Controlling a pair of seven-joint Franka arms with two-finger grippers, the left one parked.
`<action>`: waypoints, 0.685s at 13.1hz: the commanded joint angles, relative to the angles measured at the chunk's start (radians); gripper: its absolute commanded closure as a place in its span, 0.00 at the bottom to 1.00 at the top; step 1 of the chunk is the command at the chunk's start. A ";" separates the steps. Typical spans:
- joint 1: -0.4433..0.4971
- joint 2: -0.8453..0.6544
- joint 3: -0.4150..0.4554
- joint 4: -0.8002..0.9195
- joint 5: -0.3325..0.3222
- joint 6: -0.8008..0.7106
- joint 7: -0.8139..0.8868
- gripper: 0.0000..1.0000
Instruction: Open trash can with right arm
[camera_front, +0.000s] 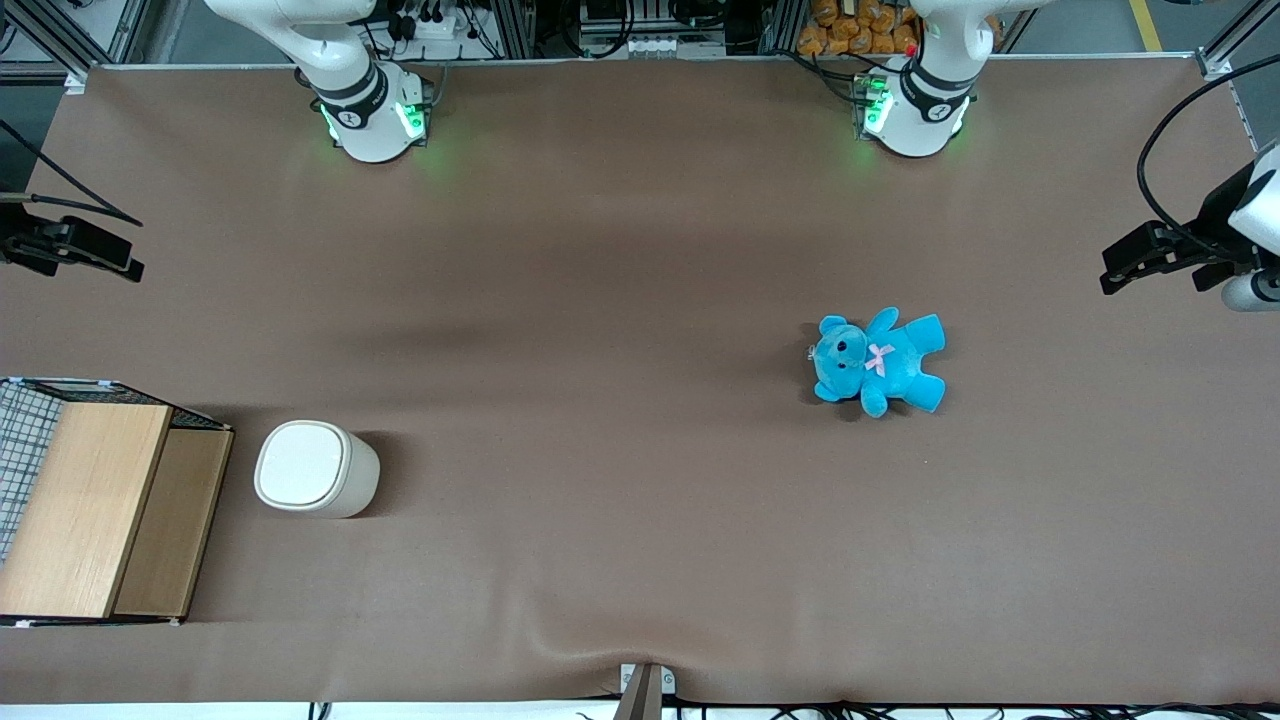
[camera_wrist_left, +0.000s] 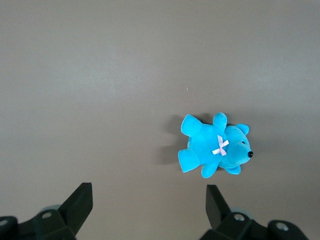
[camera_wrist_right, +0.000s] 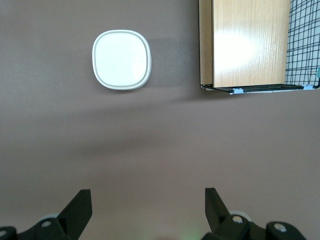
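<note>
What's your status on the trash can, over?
End effector open, empty, high above the table, clear of the trash can. Lid flat, shut. Wood box beside it, apart; nothing blocking.

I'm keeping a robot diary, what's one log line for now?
tool: open, high above table | cream-white plastic trash can: lid shut, beside light-wood box

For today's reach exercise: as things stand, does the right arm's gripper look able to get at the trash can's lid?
Probably yes. The gripper hangs open above bare table, well clear of the trash can. The lid lies uncovered, and the wooden box beside the can does not overhang it.
</note>
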 joint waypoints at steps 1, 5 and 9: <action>-0.015 0.002 0.008 0.008 0.009 0.002 0.001 0.00; -0.004 0.064 0.011 0.049 0.003 0.005 0.000 0.00; -0.006 0.130 0.013 0.061 0.006 0.040 0.003 0.00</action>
